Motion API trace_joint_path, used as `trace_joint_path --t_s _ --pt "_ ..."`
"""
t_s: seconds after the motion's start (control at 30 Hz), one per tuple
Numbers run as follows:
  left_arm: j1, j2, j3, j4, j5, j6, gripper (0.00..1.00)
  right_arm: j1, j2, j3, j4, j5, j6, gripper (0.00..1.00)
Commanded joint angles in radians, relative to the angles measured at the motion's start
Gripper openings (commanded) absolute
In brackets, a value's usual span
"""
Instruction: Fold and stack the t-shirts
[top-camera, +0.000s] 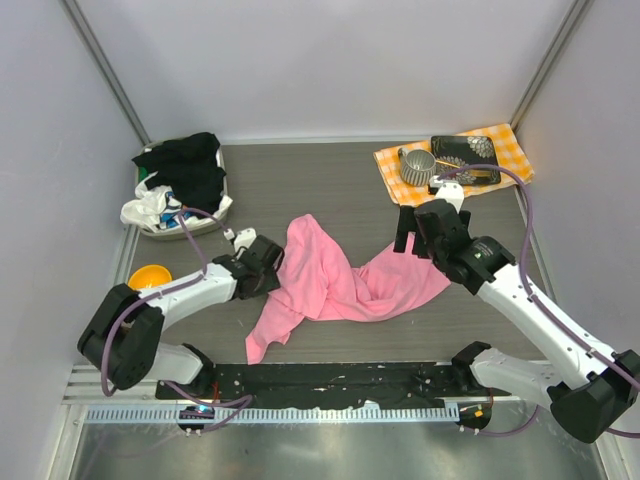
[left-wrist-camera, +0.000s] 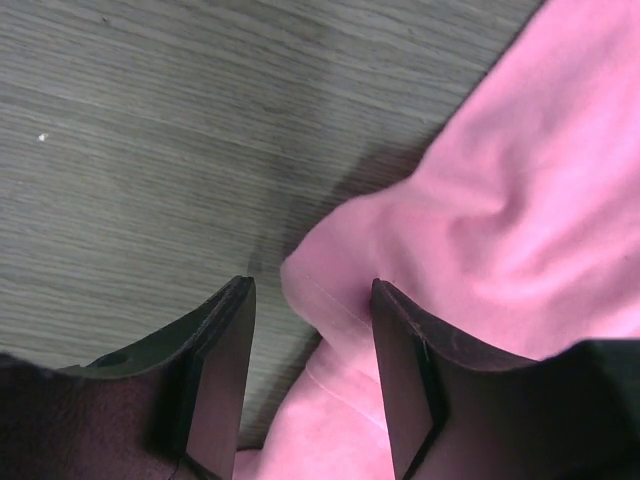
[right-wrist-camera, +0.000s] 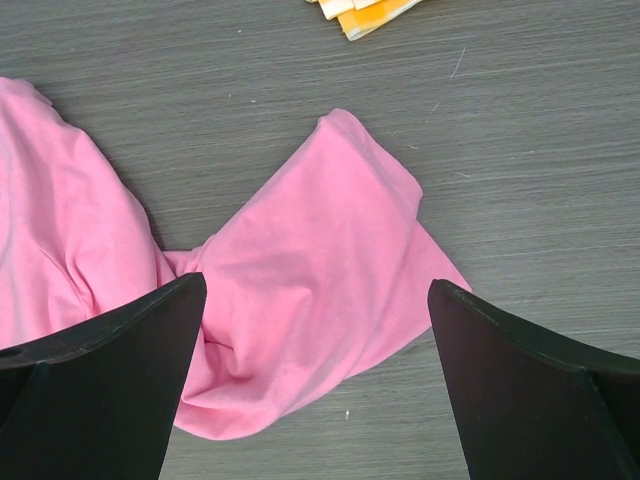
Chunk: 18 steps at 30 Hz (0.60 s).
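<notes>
Left gripper (left-wrist-camera: 312, 300) half-spread astride pink t-shirt (top-camera: 340, 285) at its left edge, not pinching — right gripper (right-wrist-camera: 317, 290) spread wide; seat cloth deeper before squeezing.

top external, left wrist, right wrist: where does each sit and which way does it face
Top external: high behind the robot, looking down on the table; left arm and right arm show.
Left wrist: on the left arm, facing down; left gripper straddles a pink t-shirt fold.
Right wrist: on the right arm, facing down; open right gripper frames the shirt.
Shared: all see the shirt; top and right wrist, the checked cloth.
</notes>
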Motion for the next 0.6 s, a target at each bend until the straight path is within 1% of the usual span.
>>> trace_joint_path --t_s 0.0,0.13,0.23,0.27,0.37,0.53,0.57 --pt "0.034 0.029 -0.004 0.08 -0.039 -0.006 0.53 0.006 -0.023 -0.01 0.044 0.0 -0.022 1.0" --pt "0.06 0.051 -0.008 0.112 -0.034 0.001 0.5 0.006 -0.022 -0.025 0.052 0.0 -0.022 1.0" --pt "0.068 0.066 -0.007 0.125 -0.031 0.004 0.43 0.006 -0.017 -0.037 0.055 -0.002 -0.022 1.0" --pt "0.068 0.071 -0.005 0.128 -0.033 0.004 0.34 0.006 -0.017 -0.039 0.055 -0.002 -0.02 1.0" --pt "0.072 0.094 -0.005 0.142 -0.025 0.006 0.21 0.006 -0.019 -0.047 0.057 -0.005 -0.015 1.0" --pt "0.072 0.114 -0.008 0.171 0.005 -0.006 0.16 0.006 -0.027 -0.057 0.057 0.003 -0.014 1.0" --pt "0.072 0.111 -0.008 0.172 0.012 -0.008 0.13 0.006 -0.027 -0.057 0.054 0.005 -0.014 1.0"
